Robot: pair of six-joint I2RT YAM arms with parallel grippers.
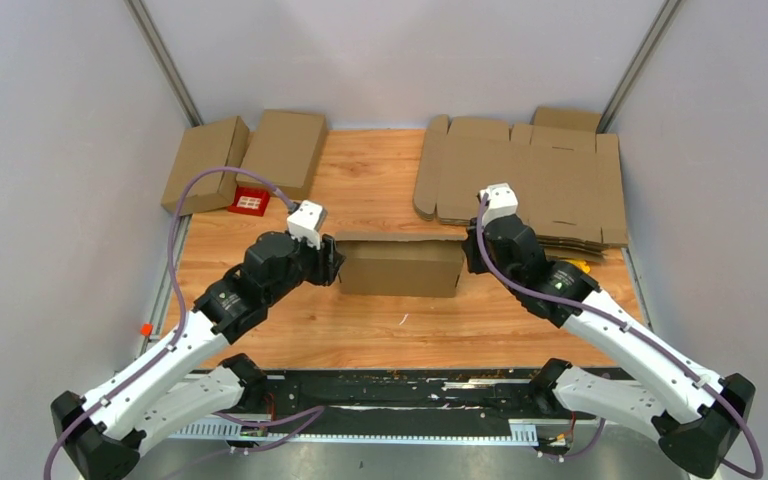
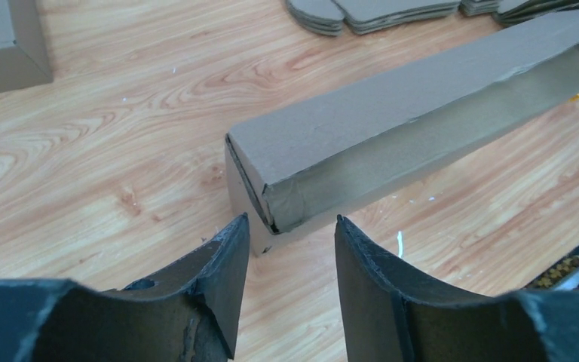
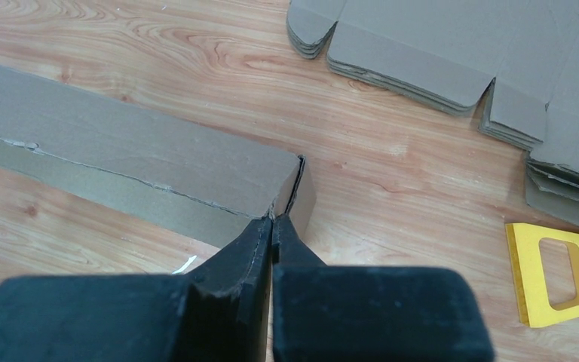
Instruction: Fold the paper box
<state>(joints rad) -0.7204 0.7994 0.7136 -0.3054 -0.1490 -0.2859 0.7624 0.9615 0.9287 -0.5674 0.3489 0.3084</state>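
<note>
Lighting was bright and even in all three views, and seemed to come from overhead. Shadows stayed soft, with just a faint one hugging the box on the counter. There was no harsh glare, only a mild sheen on the wood. In the wrist views the left hand and right hand looked fuzzy up close, while the cardboard beyond stayed crisp.

Matt brown cardboard box lies on a glossy, grained wooden table.
</note>
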